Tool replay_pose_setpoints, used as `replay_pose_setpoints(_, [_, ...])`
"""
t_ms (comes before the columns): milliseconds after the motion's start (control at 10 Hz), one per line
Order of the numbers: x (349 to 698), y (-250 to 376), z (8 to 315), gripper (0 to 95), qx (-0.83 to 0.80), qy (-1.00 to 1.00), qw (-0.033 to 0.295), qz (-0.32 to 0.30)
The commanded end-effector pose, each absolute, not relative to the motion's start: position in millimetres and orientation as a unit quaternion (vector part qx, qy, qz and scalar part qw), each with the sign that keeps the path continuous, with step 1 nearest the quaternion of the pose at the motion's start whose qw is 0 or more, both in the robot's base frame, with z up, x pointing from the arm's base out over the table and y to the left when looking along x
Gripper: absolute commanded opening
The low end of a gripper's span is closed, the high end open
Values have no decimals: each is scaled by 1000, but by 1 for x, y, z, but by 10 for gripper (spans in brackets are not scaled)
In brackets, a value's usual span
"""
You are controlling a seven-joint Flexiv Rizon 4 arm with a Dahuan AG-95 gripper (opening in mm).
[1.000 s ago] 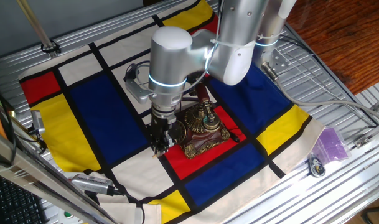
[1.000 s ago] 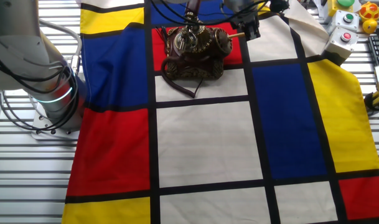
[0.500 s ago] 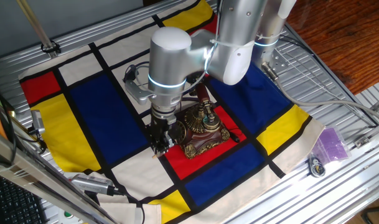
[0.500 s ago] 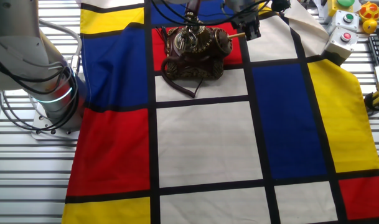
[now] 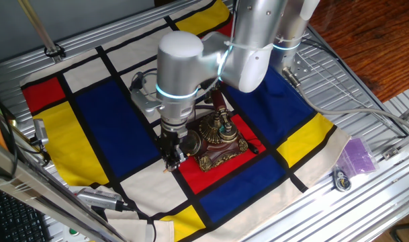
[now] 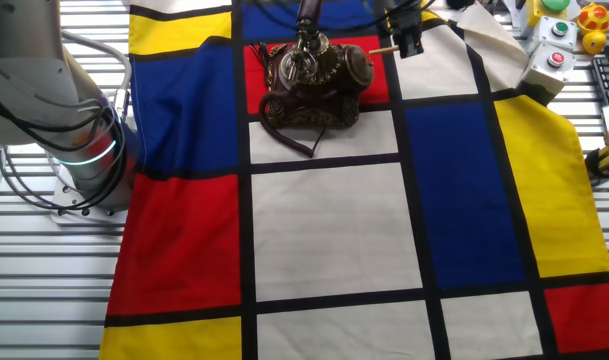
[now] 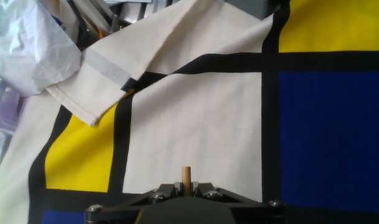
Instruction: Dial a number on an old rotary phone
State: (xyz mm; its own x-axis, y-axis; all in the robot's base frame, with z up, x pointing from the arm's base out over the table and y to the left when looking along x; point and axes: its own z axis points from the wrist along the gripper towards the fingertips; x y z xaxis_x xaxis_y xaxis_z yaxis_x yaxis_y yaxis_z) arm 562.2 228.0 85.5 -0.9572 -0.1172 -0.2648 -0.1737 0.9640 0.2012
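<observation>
No text, label, brand, number or sign can be read in any of the three views. The dial of the old rotary phone [image 5: 191, 142] is too small and too dark to show digits, and the coloured buttons on the control box [image 6: 547, 62] at the far right carry no legible marking.
</observation>
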Motion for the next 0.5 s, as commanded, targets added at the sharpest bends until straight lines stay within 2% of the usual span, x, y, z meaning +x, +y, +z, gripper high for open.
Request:
replay_pose_setpoints(100, [566, 226, 91, 0, -84, 984, 115, 104])
replay_pose_setpoints(200, [566, 225, 91, 0, -86, 984, 115, 104])
replay_pose_setpoints(500, [570, 207, 97, 0, -144, 984, 84, 66])
